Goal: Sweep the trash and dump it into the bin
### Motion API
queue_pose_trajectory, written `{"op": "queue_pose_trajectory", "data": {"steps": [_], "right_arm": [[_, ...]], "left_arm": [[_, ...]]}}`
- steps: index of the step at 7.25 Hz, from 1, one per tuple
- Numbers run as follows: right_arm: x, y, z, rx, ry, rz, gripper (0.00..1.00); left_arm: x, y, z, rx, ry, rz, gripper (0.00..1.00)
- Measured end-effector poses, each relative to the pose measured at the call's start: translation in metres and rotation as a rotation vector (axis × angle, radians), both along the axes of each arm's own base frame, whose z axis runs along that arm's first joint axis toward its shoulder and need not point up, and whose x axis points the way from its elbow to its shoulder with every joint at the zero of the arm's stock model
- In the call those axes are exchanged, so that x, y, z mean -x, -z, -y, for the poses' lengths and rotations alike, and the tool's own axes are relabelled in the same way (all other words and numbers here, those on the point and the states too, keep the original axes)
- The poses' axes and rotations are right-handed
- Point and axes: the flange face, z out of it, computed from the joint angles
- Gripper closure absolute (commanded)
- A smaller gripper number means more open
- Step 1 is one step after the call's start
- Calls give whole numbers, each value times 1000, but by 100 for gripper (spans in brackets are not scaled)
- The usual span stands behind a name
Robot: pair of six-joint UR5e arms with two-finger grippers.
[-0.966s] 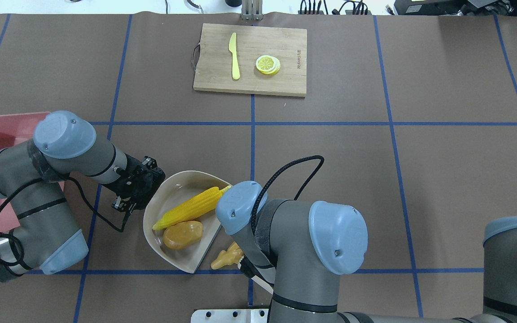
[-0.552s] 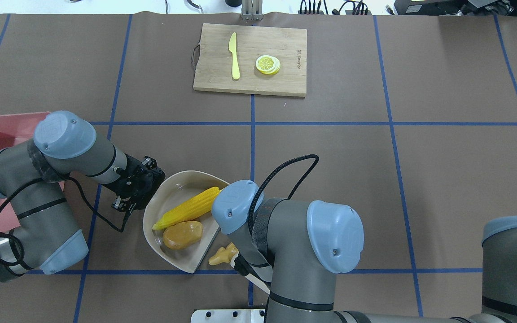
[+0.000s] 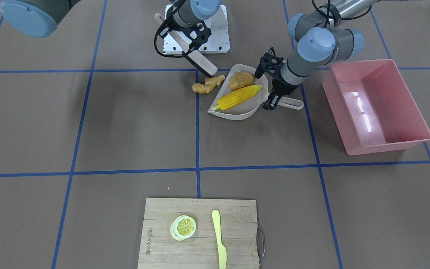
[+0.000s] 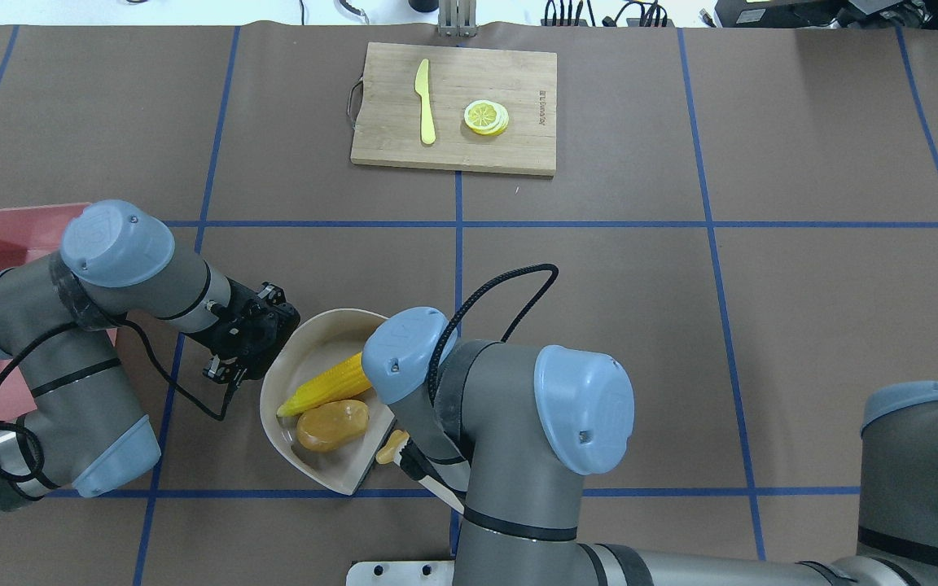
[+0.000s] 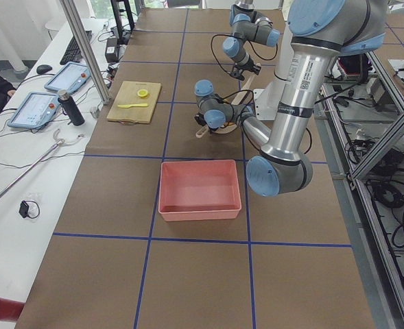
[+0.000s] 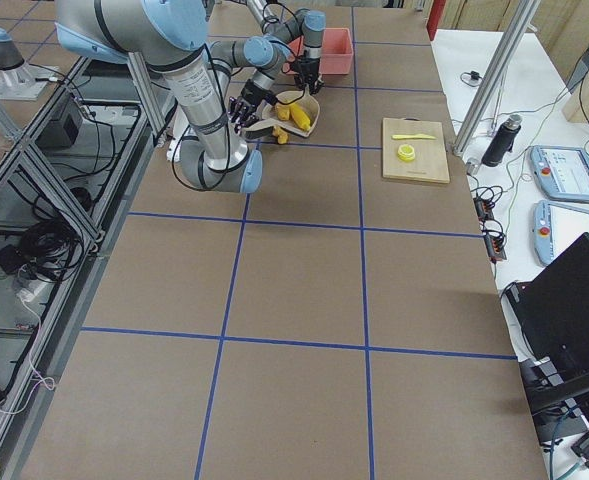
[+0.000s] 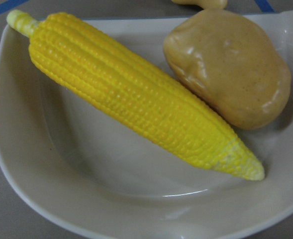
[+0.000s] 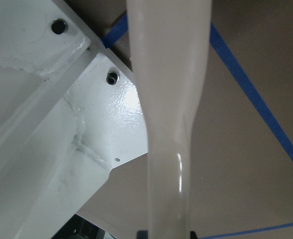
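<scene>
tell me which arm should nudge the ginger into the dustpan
Right. The right gripper holds the beige stick whose tip is right by the ginger root, outside the dustpan; the left gripper grips its handle.

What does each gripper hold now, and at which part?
Left gripper grips the dustpan by its handle; right gripper grips the beige sweeping stick mid-shaft.

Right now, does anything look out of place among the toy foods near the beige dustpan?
One thing: the knobbly tan ginger root lies just outside the open edge of the beige plastic dustpan, while the yellow corn cob and tan-brown oval potato sit inside it. Nothing looks spilled or damaged.
</scene>
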Motion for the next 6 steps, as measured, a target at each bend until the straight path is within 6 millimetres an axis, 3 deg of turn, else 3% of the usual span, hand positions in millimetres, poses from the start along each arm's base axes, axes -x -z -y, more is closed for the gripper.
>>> {"op": "queue_pose_trajectory", "data": {"steps": [3,6], "right_arm": [[42,40,28,1,-28,4,100],[26,74,50,5,-65,7,100]], "left_arm": [[0,0,0,0,0,0,100],[0,-1,0,1,0,1,100]]}}
